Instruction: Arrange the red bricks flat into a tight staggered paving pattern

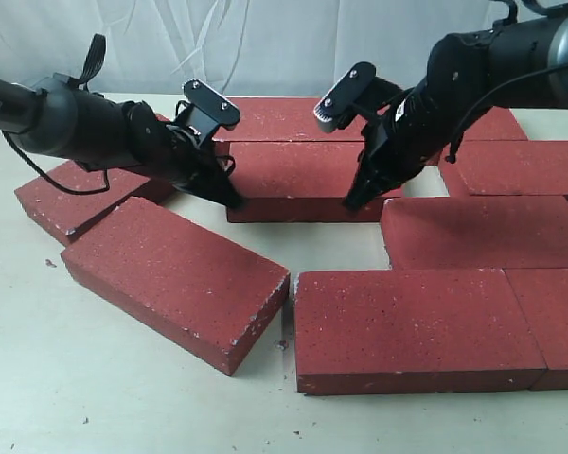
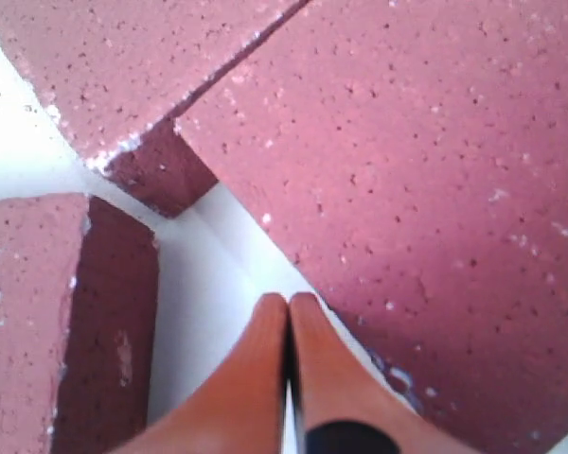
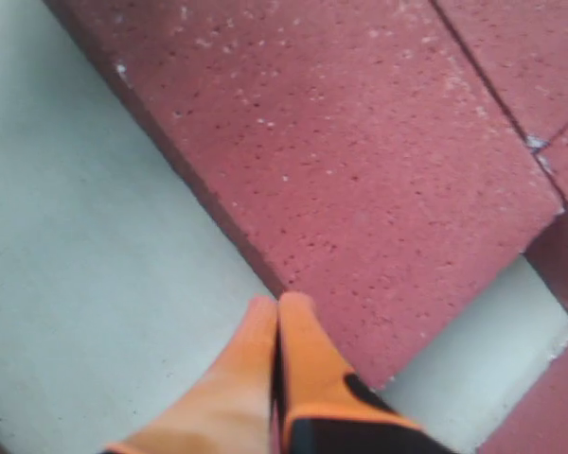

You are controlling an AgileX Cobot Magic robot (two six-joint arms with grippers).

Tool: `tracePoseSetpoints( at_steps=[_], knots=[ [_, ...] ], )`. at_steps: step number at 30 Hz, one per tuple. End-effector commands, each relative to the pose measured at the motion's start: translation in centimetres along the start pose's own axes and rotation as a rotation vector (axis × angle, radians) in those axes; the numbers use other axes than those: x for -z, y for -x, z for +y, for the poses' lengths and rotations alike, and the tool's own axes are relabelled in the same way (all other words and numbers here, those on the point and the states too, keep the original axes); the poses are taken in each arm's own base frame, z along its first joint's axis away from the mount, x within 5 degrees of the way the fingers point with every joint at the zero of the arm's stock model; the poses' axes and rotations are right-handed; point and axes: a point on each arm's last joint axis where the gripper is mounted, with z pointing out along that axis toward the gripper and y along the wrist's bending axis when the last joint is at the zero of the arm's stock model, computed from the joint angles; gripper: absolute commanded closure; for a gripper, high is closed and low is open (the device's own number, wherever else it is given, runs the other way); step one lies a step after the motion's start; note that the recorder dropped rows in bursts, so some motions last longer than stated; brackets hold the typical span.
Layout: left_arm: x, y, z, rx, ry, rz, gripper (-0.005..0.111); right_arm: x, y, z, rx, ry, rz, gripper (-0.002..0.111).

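Several dark-red bricks lie flat on the pale table. A middle brick (image 1: 298, 180) sits between both arms. My left gripper (image 1: 235, 200) is shut and empty, its tips down at that brick's near left corner (image 2: 360, 189). My right gripper (image 1: 350, 202) is also shut and empty, its tips raised above the same brick's near edge, toward the right. A loose brick (image 1: 175, 277) lies skewed at the front left. Another skewed brick (image 1: 71, 199) sits behind it under the left arm. Bricks at the right (image 1: 417, 326) (image 1: 483, 232) lie squared up.
More bricks fill the back row (image 1: 284, 118) and the right side (image 1: 521, 165). A brick at the far right (image 1: 559, 322) abuts the front one. Bare table shows as a gap (image 1: 331, 246) between the middle and front bricks. A white backdrop hangs behind.
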Motion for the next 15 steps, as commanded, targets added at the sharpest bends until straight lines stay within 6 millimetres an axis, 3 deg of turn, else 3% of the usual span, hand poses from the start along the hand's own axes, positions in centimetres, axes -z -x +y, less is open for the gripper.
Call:
tracePoseSetpoints(
  at_steps=[1, 5, 15],
  knots=[
    [0.1, 0.8, -0.1, 0.027, -0.002, -0.021, 0.107, 1.5, -1.5, -2.6, -0.118, -0.03, 0.025, 0.109],
    [-1.0, 0.4, -0.2, 0.039, -0.008, -0.005, 0.107, 1.8, -3.4, -5.1, -0.255, -0.044, 0.034, 0.109],
    [-3.0, 1.4, -1.8, 0.029, -0.043, -0.012, 0.107, 1.8, -3.4, -5.3, -0.26, -0.05, 0.03, 0.109]
  ],
)
